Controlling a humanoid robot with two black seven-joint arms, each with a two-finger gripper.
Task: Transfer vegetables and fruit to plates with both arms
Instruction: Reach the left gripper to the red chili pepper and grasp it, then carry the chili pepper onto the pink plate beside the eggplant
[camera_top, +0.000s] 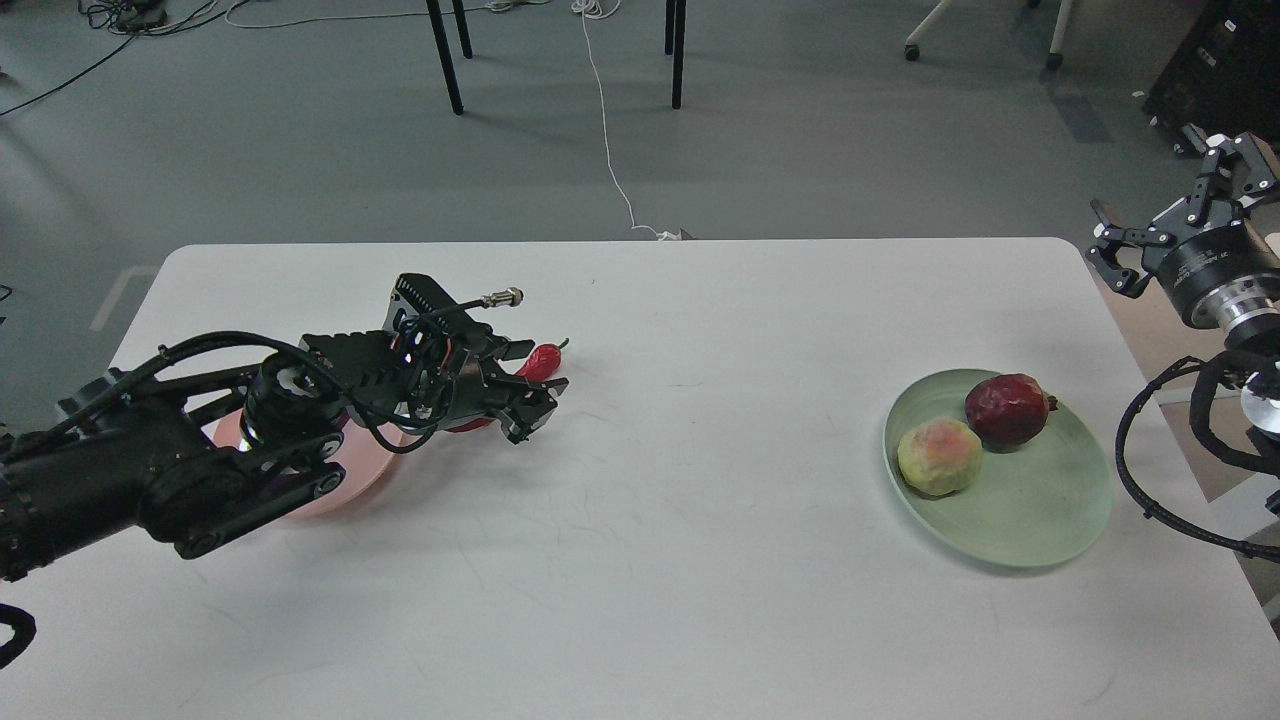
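Note:
My left arm reaches across the pale pink plate (372, 470), and its gripper (530, 385) stands open over the middle of the red chili (543, 360). Only the chili's stem end and a bit of its tip show past the fingers. The purple eggplant is hidden behind my left arm. The dark red pomegranate (1008, 408) and the yellow-green fruit (938, 456) lie side by side on the mint green plate (1050, 535) at the right. My right gripper (1172, 208) is open and empty, raised past the table's right edge.
The white table (680, 560) lies between the two plates. Beyond its far edge, black chair legs (445, 55) and a white cable (605, 120) are on the grey floor. A black cable loop (1150, 480) hangs beside the green plate.

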